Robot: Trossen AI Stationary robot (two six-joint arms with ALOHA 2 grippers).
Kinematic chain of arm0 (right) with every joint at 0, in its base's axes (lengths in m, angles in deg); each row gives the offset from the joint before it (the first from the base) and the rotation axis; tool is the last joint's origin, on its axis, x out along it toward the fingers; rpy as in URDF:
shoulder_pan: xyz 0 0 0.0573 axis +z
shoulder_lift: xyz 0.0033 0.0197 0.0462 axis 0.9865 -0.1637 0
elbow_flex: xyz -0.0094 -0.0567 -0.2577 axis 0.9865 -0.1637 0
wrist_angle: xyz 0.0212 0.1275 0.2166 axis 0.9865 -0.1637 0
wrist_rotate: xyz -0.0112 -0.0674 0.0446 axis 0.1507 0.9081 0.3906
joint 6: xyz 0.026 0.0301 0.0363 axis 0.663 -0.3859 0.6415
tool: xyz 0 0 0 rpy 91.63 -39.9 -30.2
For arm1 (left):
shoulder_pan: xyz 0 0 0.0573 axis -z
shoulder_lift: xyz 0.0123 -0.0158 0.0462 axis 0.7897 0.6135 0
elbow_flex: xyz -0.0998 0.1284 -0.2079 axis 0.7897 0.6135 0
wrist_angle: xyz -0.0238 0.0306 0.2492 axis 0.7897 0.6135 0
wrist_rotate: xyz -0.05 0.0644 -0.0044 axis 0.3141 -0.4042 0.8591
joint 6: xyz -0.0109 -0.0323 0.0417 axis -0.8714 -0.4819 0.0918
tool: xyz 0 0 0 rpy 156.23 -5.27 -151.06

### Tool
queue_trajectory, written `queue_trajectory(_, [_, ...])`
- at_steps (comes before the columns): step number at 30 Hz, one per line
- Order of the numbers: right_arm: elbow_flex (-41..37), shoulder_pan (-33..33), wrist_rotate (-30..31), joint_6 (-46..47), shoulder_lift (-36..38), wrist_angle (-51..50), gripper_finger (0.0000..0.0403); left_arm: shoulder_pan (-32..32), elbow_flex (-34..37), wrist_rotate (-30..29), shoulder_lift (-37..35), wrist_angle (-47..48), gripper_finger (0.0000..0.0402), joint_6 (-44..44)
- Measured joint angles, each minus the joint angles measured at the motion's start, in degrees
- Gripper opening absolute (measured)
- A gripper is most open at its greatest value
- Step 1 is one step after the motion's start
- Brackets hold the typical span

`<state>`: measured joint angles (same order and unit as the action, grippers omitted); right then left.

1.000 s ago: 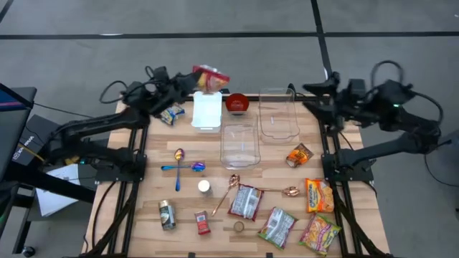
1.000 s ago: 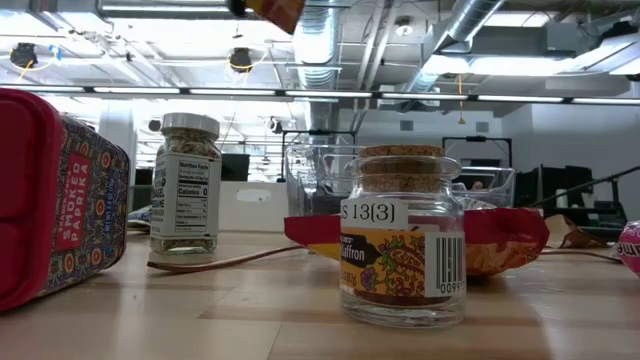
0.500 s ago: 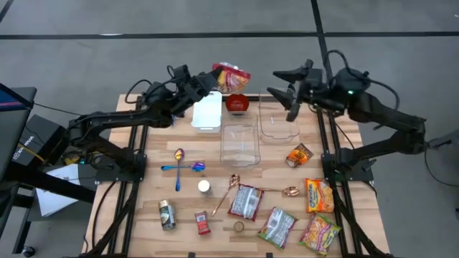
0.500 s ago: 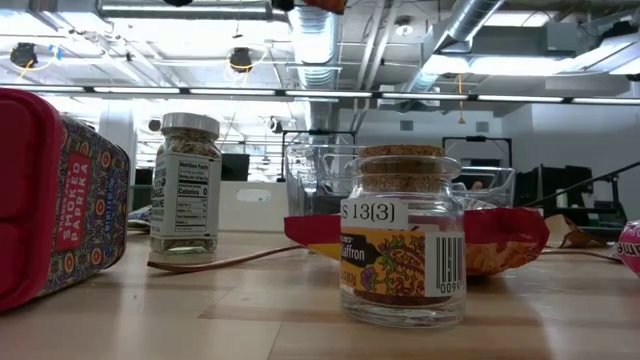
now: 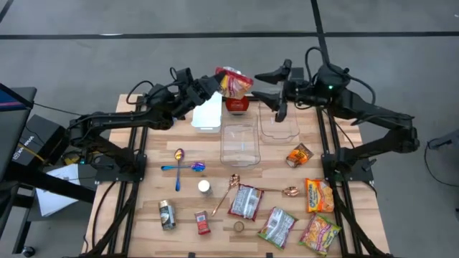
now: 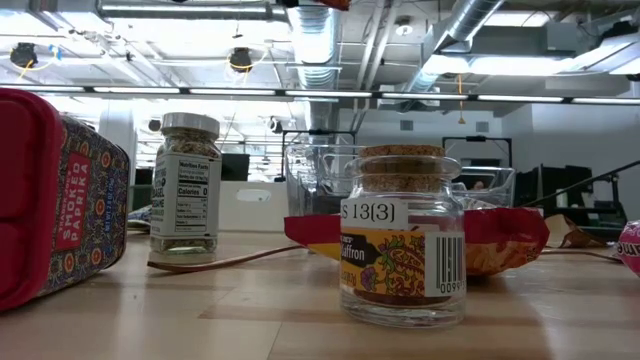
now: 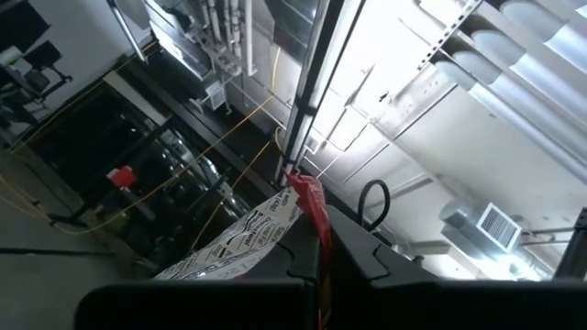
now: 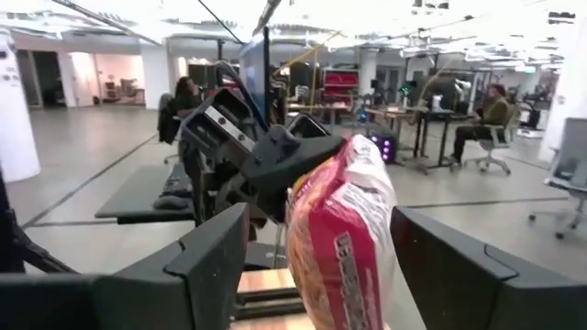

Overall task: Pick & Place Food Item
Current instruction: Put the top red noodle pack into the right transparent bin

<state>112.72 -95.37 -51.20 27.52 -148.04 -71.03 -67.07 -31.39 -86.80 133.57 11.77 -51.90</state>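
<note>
A red and yellow snack bag (image 5: 234, 81) is in the air over the table's far edge, above a red bowl (image 5: 237, 105). My left gripper (image 5: 215, 84) is shut on the bag from its left side. My right gripper (image 5: 260, 86) is open just right of the bag. In the right wrist view its two fingers (image 8: 215, 266) stand on either side of the bag (image 8: 344, 229) without touching it. The bag also shows in the left wrist view (image 7: 261, 238). My left gripper pinches the bag's left end (image 5: 221, 82) between its two fingers, coming from the table's left and slanting upward. The bag is lifted clear of the table and sticks out past the fingers toward my right gripper. The dark fingers hide the exact place of contact in the left wrist view.
A white box (image 5: 207, 111) and two clear containers (image 5: 239, 143) (image 5: 278, 118) stand below the grippers. Spoons, small jars and several snack packets (image 5: 319, 195) lie toward the near edge. A saffron jar (image 6: 402, 235) and a spice jar (image 6: 187, 185) stand in front of the low camera.
My left gripper has carried the bag toward the table's right, from over the white box to over the red bowl. My right gripper has swung from the far right corner toward the left and now flanks the bag.
</note>
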Motion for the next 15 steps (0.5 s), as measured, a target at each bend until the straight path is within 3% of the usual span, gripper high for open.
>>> queue_trajectory(15, [0.0, -1.0, -2.3, 0.2, -2.8, 4.3, 0.0260, 1.0, 0.0, -0.1, 0.0, 0.5, 0.0000, -0.1])
